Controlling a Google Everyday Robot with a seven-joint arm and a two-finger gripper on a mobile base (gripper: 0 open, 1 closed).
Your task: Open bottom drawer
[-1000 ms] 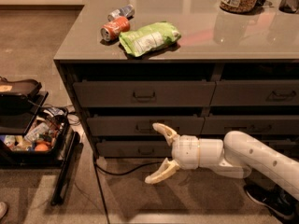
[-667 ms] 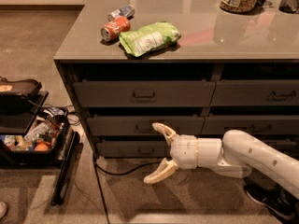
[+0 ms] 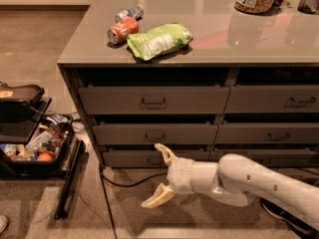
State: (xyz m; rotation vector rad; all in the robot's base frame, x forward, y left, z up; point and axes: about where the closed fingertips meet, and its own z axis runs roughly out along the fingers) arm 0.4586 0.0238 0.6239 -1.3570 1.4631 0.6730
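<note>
Gripper: the gripper (image 3: 151, 176) hangs low at 6 o'clock in the scene, its two pale fingers spread wide with nothing between them.
Upper finger: its tip overlaps the dark gap just above the bottom drawer's front; contact cannot be told.
Lower finger: points toward 8 o'clock, over the floor.
Bottom drawer: the bottom drawer (image 3: 129, 158), lowest slim front of the left column, sits at 12 o'clock from the gripper, in line with its neighbour's front.
Arm: the white arm (image 3: 259, 183) runs off toward 4 o'clock.
Countertop: a red can (image 3: 122, 30), a silver can (image 3: 129, 12) and a green bag (image 3: 158, 40) lie at 12 o'clock.
Floor: a black bin (image 3: 30, 163) stands at 9 o'clock.
</note>
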